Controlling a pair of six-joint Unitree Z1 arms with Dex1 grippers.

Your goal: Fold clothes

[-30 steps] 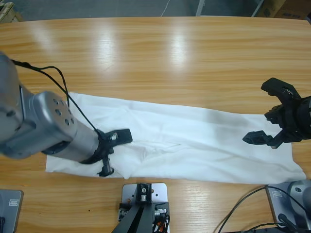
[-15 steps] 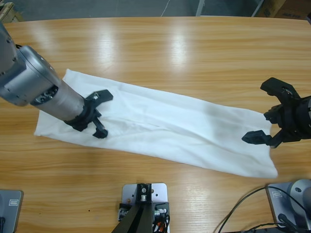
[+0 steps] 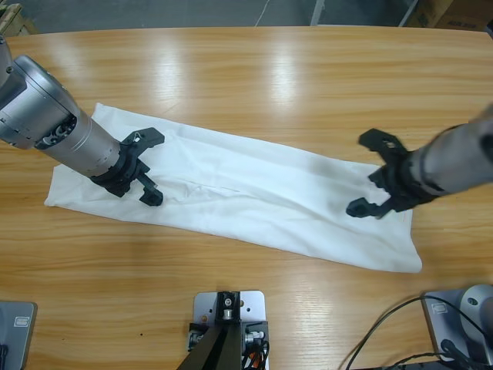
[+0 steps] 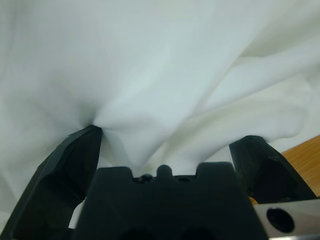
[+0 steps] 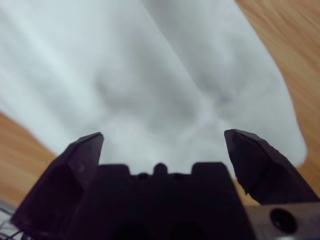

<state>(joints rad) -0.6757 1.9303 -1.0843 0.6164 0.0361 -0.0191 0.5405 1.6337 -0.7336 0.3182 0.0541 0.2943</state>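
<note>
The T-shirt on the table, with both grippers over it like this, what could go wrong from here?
The T-shirt lies as a long slanted band. The left gripper is open with cloth bunched at one jaw, so closing may pinch a wrinkle rather than a clean edge. The right gripper, also open, sits inboard of the far end; grabbing there could leave that corner trailing and skew the fold.

We see bright, even overhead light. Pale glare streaks lie on the far half of the table. A soft grey shadow falls on the shirt beside the right pincer, whose arm is motion-blurred. The right wrist view is out of focus throughout; the left wrist view is sharper.
</note>
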